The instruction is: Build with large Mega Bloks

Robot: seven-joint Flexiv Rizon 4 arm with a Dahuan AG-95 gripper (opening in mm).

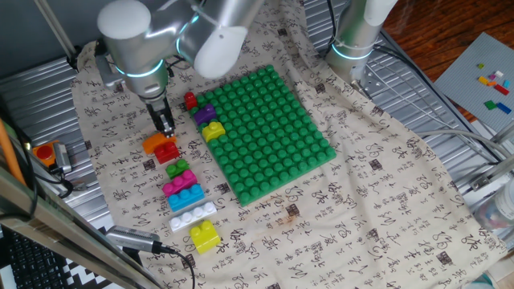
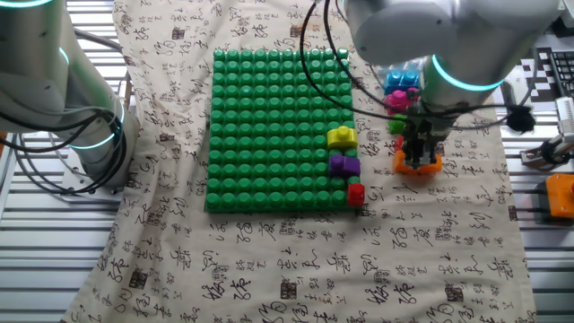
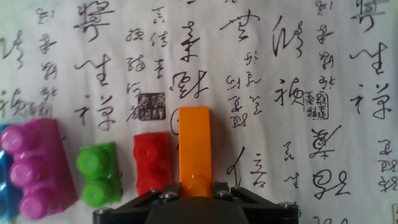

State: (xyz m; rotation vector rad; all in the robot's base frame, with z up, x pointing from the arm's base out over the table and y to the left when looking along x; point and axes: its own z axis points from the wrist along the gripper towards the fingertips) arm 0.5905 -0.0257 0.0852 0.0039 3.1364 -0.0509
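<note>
My gripper (image 1: 166, 131) (image 2: 418, 154) (image 3: 195, 186) is shut on an orange Mega Blok (image 3: 194, 146) (image 1: 153, 143) (image 2: 418, 164), low over the printed cloth left of the green baseplate (image 1: 273, 128) (image 2: 278, 126). Beside the orange one lie a red brick (image 3: 152, 163) (image 1: 167, 151), a green one (image 3: 98, 174) (image 1: 177, 169) and a pink one (image 3: 34, 168) (image 1: 178, 184). The row goes on with blue (image 1: 185, 197), white (image 1: 193, 215) and yellow (image 1: 205, 236) bricks. On the baseplate's edge sit red (image 1: 190, 100), purple (image 1: 204, 114) and yellow (image 1: 213, 130) bricks.
A second arm's base (image 1: 353, 40) (image 2: 72, 117) stands behind the baseplate. A grey plate with tiny bricks (image 1: 482, 80) lies at the far right. An orange device (image 1: 46, 152) (image 2: 560, 193) sits off the cloth, and a cabled probe (image 1: 136, 239) lies at the front edge.
</note>
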